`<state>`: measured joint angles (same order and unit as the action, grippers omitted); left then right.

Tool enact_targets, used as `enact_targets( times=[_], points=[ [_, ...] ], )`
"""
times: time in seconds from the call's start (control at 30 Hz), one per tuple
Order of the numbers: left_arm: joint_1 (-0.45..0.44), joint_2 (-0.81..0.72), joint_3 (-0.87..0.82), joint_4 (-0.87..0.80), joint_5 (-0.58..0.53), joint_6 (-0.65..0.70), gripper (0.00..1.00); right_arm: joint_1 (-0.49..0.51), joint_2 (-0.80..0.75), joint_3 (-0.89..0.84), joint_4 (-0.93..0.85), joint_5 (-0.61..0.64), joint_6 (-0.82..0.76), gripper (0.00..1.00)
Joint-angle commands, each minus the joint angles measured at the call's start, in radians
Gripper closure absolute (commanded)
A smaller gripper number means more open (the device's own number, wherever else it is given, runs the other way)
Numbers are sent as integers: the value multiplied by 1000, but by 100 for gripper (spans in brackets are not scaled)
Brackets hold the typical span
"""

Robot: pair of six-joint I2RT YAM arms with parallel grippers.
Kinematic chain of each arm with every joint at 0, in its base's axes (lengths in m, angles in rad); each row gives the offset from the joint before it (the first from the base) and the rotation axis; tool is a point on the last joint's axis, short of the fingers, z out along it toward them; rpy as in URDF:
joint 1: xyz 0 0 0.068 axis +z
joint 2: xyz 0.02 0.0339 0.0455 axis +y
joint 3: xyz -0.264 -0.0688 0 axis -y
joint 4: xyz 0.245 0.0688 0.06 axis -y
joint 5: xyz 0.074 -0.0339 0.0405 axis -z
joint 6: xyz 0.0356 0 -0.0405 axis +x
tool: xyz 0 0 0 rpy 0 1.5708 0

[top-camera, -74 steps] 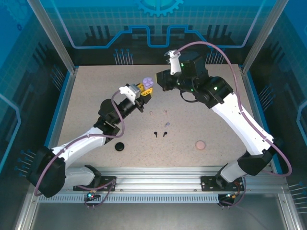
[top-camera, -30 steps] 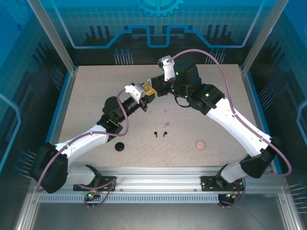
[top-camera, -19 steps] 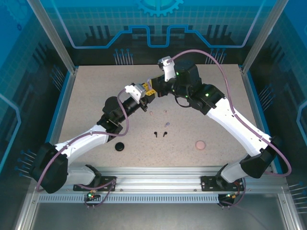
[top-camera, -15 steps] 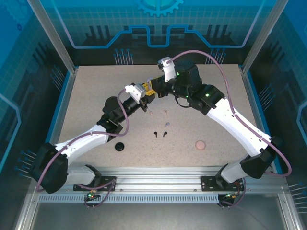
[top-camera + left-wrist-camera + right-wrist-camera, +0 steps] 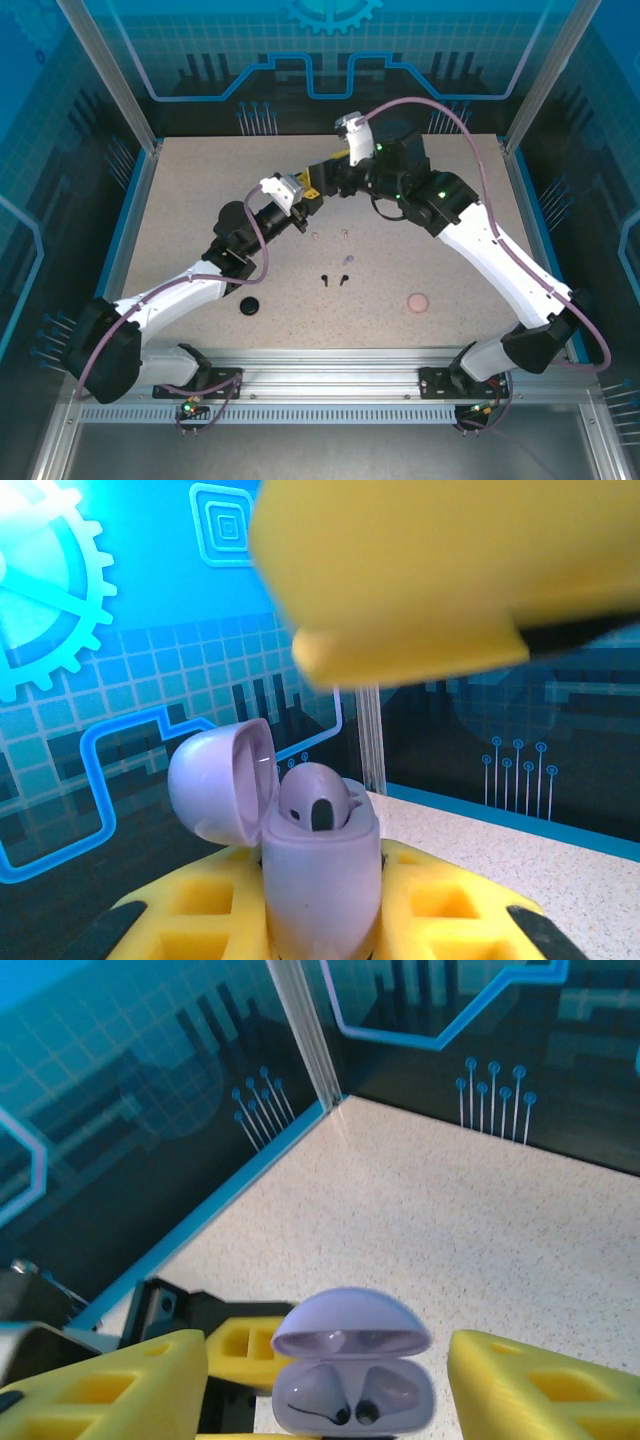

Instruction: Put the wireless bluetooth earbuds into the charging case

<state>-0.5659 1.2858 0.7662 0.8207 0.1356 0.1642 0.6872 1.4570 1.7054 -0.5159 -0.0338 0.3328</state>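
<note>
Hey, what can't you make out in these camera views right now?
Right wrist: case bottom cut off by the frame edge.
Top view: case hidden by left gripper and right gripper; earbuds on the table too small for detail.
Left wrist: right gripper's finger blurred, too close.

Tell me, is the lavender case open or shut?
Open: the lavender case has its lid hinged up, with one earbud seated in a well inside.
</note>
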Motion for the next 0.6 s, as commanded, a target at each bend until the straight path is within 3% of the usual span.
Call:
enact_targets(
  times=[0.0, 0.1, 0.37, 0.57],
  points=[
    [-7, -16, 18, 55, -22, 1, 100, -82, -79, 34, -29, 8, 103, 31],
    [-7, -28, 5, 56, -39, 3, 100, -153, -94, 32, -89, 11, 183, 31],
    [-5, -53, -21, 57, -106, 11, 100, -191, 34, 12, -378, 134, 313, 32],
    [-6, -68, -36, 61, -150, 11, 100, -171, 169, -145, -368, 105, 451, 38]
  ],
)
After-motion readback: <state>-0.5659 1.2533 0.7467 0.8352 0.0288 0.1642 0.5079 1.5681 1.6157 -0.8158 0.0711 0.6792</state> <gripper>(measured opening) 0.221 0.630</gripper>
